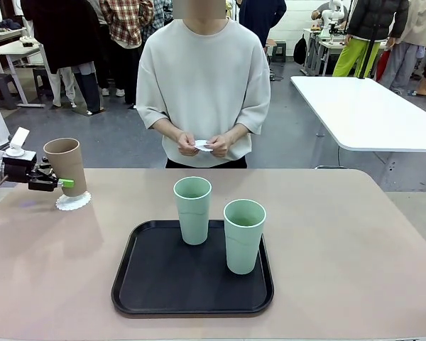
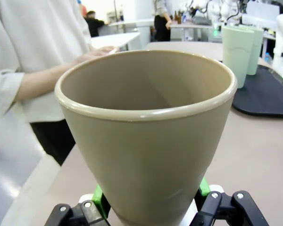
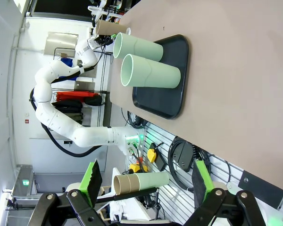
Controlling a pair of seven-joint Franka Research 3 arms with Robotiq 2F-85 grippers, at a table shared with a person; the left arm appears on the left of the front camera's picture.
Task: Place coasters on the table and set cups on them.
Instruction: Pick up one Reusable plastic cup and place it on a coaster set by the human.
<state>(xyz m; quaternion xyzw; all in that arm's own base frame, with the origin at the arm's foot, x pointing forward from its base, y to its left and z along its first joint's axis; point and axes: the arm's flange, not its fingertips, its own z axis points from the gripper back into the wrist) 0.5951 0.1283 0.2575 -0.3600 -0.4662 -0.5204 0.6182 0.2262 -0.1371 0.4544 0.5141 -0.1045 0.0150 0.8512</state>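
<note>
The tan cup [image 2: 146, 155] looks like smooth matt plastic, with a soft sheen along its rim. The left mint green cup [image 1: 192, 210] and the right mint green cup [image 1: 243, 238] share that matt finish. The black tray [image 1: 163, 280] is matt plastic. The beige-pink worktop [image 1: 355, 241] is smooth and matt. The coaster [image 1: 71, 204] looks like thin lacy white paper.

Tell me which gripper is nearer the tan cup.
Left. The left gripper is shut on the tan cup near its base; the right gripper hangs open across the table, beyond the tray.
</note>
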